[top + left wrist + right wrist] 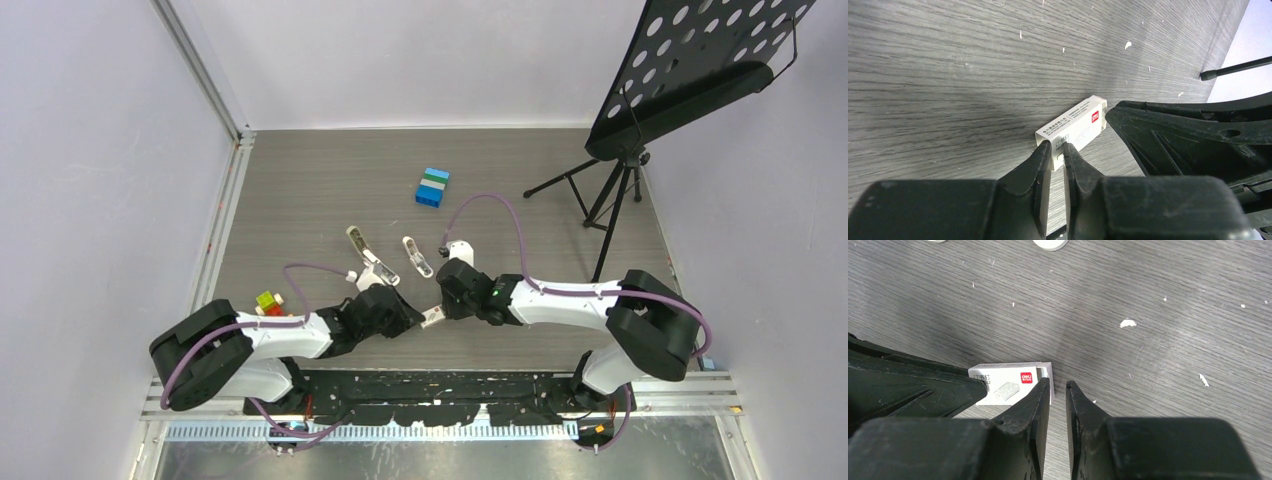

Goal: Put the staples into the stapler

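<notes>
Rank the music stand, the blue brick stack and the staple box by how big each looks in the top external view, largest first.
1. music stand, by far the largest
2. blue brick stack
3. staple box, smallest, though only part of it shows, so its full size is unsure

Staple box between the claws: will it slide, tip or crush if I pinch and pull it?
The staple box stands on a long narrow side, so it could tip. It looks like thin card and small beside the left claw, so probably light and apt to skid on the table. A hard pinch may dent it.
</notes>
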Available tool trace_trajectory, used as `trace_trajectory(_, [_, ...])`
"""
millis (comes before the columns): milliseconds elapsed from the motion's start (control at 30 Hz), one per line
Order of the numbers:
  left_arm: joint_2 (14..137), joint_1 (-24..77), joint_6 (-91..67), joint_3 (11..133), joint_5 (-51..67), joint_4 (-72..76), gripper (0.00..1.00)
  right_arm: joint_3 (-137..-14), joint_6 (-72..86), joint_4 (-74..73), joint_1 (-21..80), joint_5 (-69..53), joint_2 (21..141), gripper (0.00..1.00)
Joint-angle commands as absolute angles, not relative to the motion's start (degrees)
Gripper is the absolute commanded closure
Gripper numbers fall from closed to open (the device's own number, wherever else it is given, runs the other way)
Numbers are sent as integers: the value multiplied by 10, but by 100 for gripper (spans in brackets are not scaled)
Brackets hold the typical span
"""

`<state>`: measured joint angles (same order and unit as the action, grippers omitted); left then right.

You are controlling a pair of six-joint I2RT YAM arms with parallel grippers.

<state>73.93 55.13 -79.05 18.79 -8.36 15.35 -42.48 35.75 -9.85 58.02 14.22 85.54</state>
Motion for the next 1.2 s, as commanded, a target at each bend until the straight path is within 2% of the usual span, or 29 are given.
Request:
trace_trajectory(0, [734, 555, -794, 180, -91, 181, 85, -429, 366, -71, 584, 143, 862, 76])
trace_trajectory(333, [735, 555, -797, 173, -93, 190, 93, -432, 366, -70, 584, 128, 871, 78])
trace_trajectory(467, [734, 555, -797, 171, -94, 192, 95, -432, 366, -76, 584, 131, 873, 84])
trace_trajectory(667, [724, 554, -796, 166, -99, 188, 98, -432, 363, -96, 584, 145, 861, 99])
trace_trajectory(1167, [705, 554, -780, 177, -96, 135, 100, -466, 355, -196, 584, 216, 853, 100])
